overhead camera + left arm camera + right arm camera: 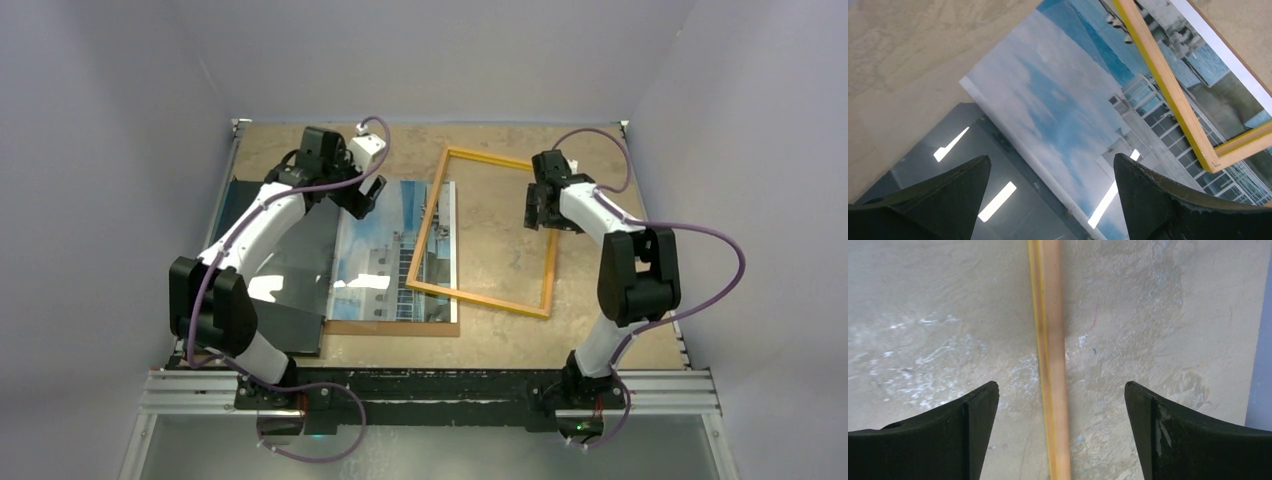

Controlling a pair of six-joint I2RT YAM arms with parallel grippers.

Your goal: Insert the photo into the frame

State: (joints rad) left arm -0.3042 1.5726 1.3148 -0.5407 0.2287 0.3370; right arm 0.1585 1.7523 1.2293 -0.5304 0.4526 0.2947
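Soft overhead light, glare, perhaps blur

The left gripper [1052, 157] holds its two black fingers wide apart, empty, over the large glossy print of a white building under blue cloudy sky [1058, 100]. Ahead and rightward, a corner of the thin yellow-orange wooden frame [1168, 85] overlaps the print; a shiny black flat board [973, 135] lies under the left finger.

A glossy black board [297, 325] lies flat along the left edge of the mottled tan desk [505, 345], with ceiling lights mirrored in its sheen. Just beside its near right corner, a thin strip of a brown backing board [392, 328] shows, running parallel to the desk's near edge.
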